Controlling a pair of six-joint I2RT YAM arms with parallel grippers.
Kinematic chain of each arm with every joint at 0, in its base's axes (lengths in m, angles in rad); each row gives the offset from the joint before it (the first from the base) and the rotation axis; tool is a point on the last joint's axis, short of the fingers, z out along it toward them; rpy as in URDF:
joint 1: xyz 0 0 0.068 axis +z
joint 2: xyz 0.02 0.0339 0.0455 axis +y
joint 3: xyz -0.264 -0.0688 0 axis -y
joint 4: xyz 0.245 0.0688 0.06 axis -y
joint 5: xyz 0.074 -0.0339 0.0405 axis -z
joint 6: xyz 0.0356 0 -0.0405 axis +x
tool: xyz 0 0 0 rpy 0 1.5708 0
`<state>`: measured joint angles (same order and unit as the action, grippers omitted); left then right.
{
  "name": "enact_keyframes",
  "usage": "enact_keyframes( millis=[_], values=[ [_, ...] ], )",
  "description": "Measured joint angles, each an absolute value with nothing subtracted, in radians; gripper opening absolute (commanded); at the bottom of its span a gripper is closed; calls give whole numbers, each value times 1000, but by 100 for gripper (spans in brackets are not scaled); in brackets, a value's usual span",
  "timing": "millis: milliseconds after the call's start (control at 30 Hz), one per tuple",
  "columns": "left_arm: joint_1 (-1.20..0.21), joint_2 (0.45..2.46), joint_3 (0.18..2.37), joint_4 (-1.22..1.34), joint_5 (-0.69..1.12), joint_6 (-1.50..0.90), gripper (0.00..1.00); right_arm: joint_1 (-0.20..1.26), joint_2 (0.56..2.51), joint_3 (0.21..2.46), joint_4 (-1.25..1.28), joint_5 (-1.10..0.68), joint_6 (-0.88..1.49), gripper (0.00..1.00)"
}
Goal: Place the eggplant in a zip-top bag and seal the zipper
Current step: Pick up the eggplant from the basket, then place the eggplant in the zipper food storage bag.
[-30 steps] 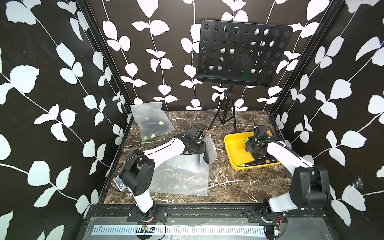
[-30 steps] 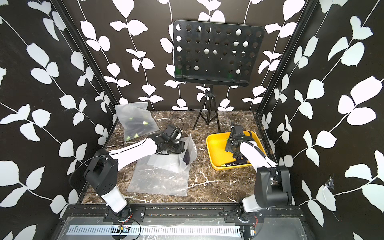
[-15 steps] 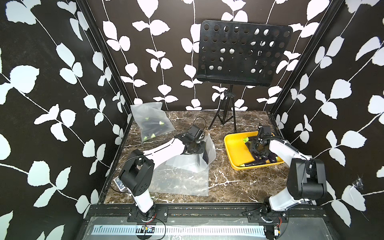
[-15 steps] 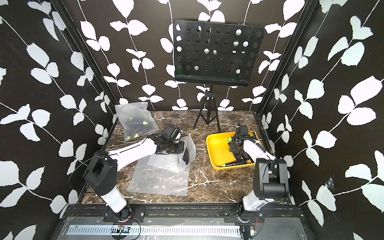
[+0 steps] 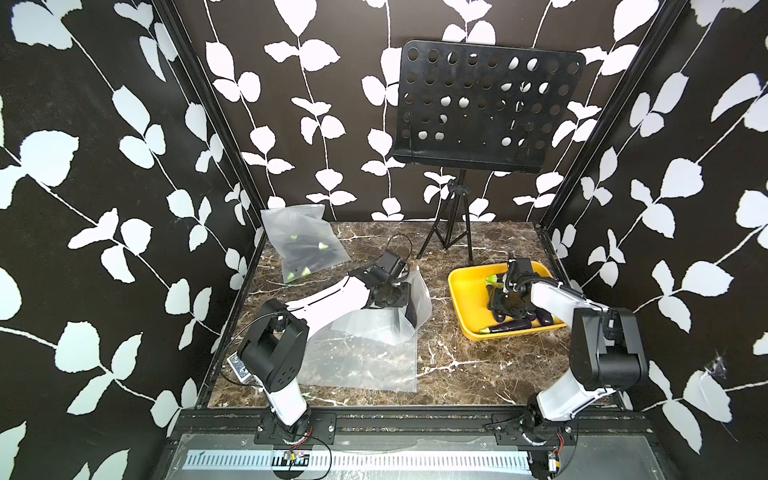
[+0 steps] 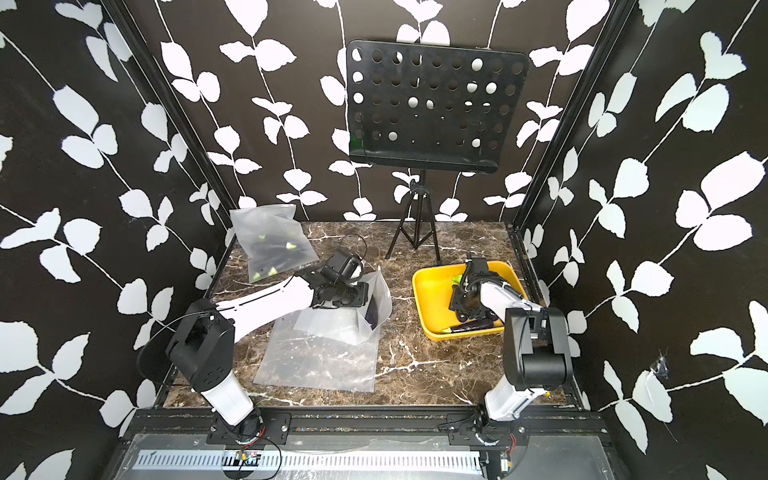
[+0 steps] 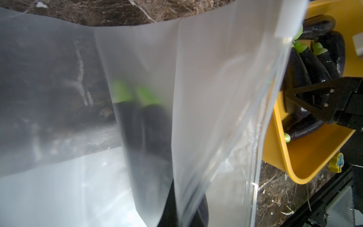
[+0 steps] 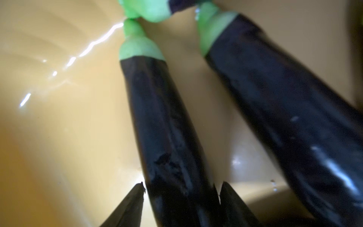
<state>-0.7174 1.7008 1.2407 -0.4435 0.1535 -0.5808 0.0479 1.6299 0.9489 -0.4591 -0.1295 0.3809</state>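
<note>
Eggplants (image 5: 515,326), dark with green caps, lie piled in the yellow tray (image 5: 461,291) on the right of the counter (image 5: 457,374) in both top views, and the right tool (image 5: 505,309) is down among them. Across the counter the left tool (image 5: 399,297) is clenched on a zip-top bag (image 5: 422,303), holding it up with something dark inside. A flat bag (image 5: 361,365) lies beneath, and a filled bag (image 5: 303,245) of more eggplants rests in the far left corner.

From the left wrist, two green-capped eggplants show blurred through the held bag's film, the tray just beyond.

From the right wrist, the right tool's fingers (image 8: 129,206) press both sides of one eggplant (image 8: 169,127) lying in the tray; another lies beside it.
</note>
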Motion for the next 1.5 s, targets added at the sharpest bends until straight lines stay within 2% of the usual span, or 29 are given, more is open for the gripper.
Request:
enact_keyframes(
  millis=[233,533,700,800,1000,1133,1267,1500],
  values=[
    [-717,1701,1243,-444,154,-581,0,52,1690,993,-458,-102,361,57],
    [-722,1702,1243,-444,161,-581,0,58,1723,1048,-455,-73,310,40],
    [-730,1708,1243,-443,161,-581,0,94,1716,1048,-457,-99,307,38],
    [-732,1719,1243,-444,161,-581,0,115,1677,1026,-454,-121,316,38],
    [-732,1737,1258,-451,161,-581,0,147,1456,946,-466,-166,371,38],
    [-732,1738,1268,-452,163,-581,0,244,1317,900,-409,-181,444,38],
    [-732,1739,1273,-453,166,-582,0,385,1242,819,-223,-200,551,38],
    [-732,1739,1273,-456,167,-584,0,568,1385,805,92,-196,686,38]
  ],
)
